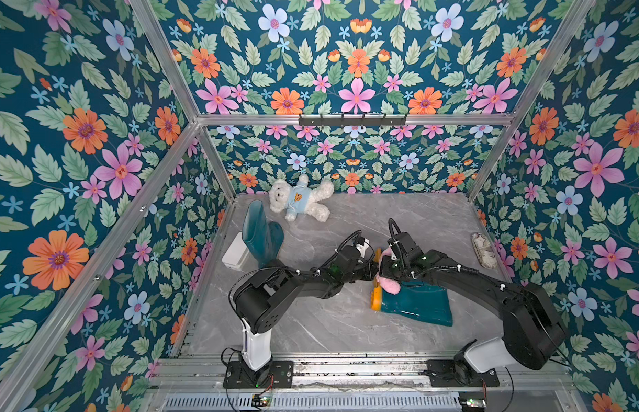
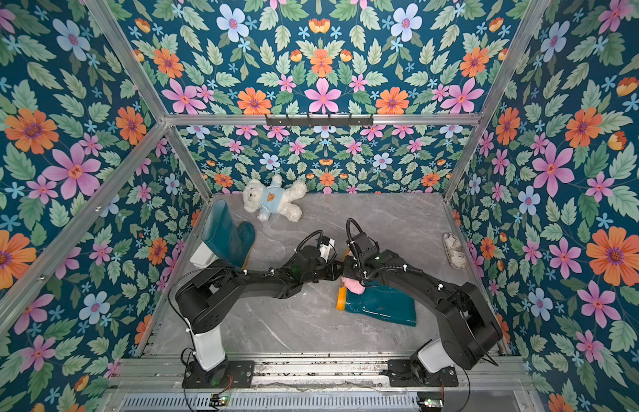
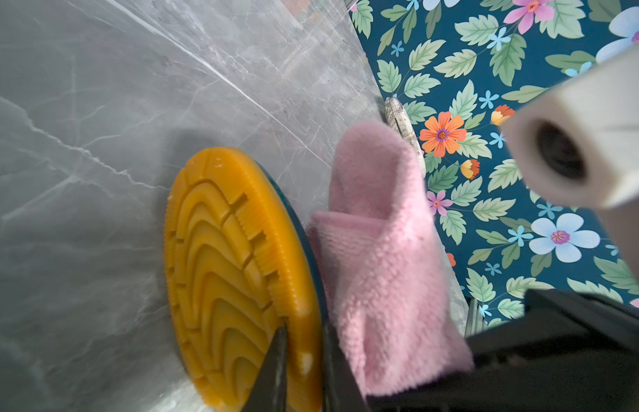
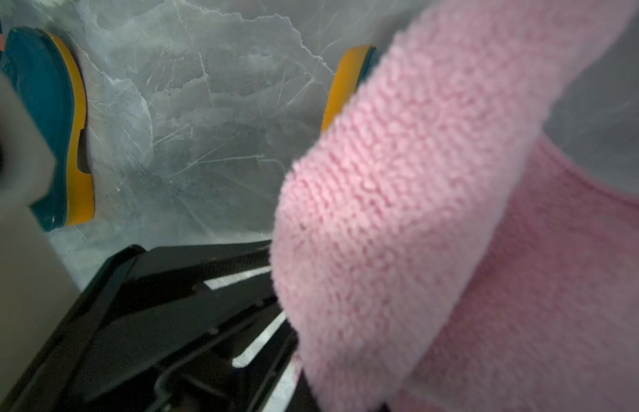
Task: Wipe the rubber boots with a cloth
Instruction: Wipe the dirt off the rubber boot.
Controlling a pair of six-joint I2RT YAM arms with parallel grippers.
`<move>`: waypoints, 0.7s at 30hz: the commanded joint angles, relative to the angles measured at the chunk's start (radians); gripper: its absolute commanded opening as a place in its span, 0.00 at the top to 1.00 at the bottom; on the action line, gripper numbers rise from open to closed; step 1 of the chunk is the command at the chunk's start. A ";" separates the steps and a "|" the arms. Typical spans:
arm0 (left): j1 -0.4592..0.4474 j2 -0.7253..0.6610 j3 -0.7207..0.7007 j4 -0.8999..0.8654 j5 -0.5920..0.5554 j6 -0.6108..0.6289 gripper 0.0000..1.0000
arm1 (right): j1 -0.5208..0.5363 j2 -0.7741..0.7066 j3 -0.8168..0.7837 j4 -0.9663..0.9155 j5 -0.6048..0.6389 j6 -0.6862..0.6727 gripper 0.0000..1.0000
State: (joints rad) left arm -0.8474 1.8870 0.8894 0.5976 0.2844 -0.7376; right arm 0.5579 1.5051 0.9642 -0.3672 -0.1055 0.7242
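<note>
One teal rubber boot (image 1: 416, 303) lies on its side mid-floor, its orange sole (image 3: 225, 257) turned towards the left arm. My left gripper (image 3: 304, 328) is shut on the rim of that sole, one finger on the tread and one behind it. The second boot (image 1: 262, 235) stands upright near the left wall and also shows in the right wrist view (image 4: 46, 107). A pink fluffy cloth (image 1: 389, 283) rests on the lying boot by its foot. My right gripper (image 1: 385, 274) is shut on this cloth (image 4: 436, 214), which hides its jaws.
A white teddy bear (image 1: 300, 199) lies at the back. A white box (image 1: 236, 253) sits against the left wall behind the standing boot. A worn pale shoe (image 1: 484, 249) lies by the right wall. Both arms meet over the floor's middle.
</note>
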 commanded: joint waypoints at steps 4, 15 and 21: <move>0.000 0.024 -0.012 -0.257 -0.029 0.010 0.93 | -0.067 0.065 0.025 0.241 0.070 -0.022 1.00; 0.001 0.024 -0.015 -0.254 -0.028 0.010 0.94 | -0.090 0.073 0.021 0.270 0.059 -0.006 1.00; 0.000 0.029 -0.015 -0.252 -0.027 0.010 0.94 | -0.100 0.025 -0.018 0.272 0.065 0.000 1.00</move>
State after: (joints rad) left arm -0.8425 1.8935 0.8898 0.6201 0.2298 -0.7341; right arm 0.4717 1.5387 0.9535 -0.2577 -0.2050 0.7273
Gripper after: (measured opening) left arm 0.168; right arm 0.088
